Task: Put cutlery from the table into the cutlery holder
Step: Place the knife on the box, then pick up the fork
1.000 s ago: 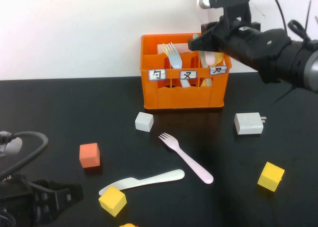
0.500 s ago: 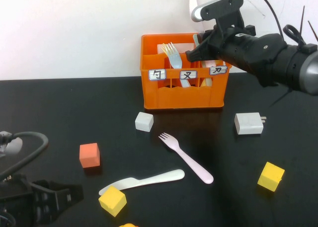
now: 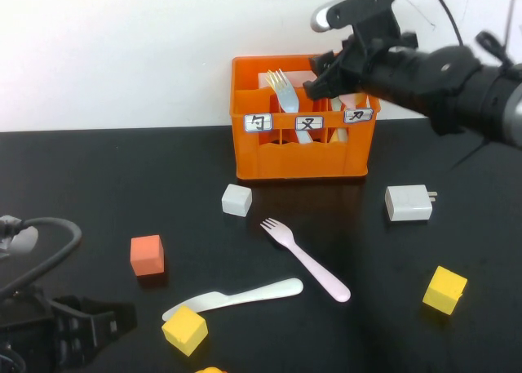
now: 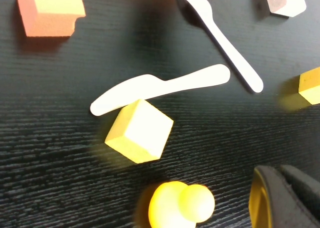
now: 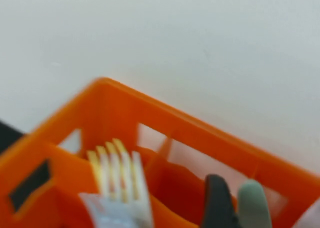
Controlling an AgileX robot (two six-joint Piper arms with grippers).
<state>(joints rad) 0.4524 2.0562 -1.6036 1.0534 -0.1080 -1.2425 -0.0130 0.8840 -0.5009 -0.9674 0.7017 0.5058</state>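
Note:
The orange cutlery holder stands at the back of the black table. My right gripper hovers open and empty just above its right compartment. In the right wrist view one dark finger shows beside a light green knife tip over the holder. A pale piece stands in that compartment. The pale pink fork and the whitish knife lie on the table and show in the left wrist view as fork and knife. My left gripper is shut, well above the table at the front left.
A light blue fork stands in the holder's middle compartment. On the table are a white block, a red-orange block, two yellow cubes, a white charger and a yellow round toy.
My right gripper has come down slightly and shifted a little left above the holder. The cutlery on the table and the left arm have not moved.

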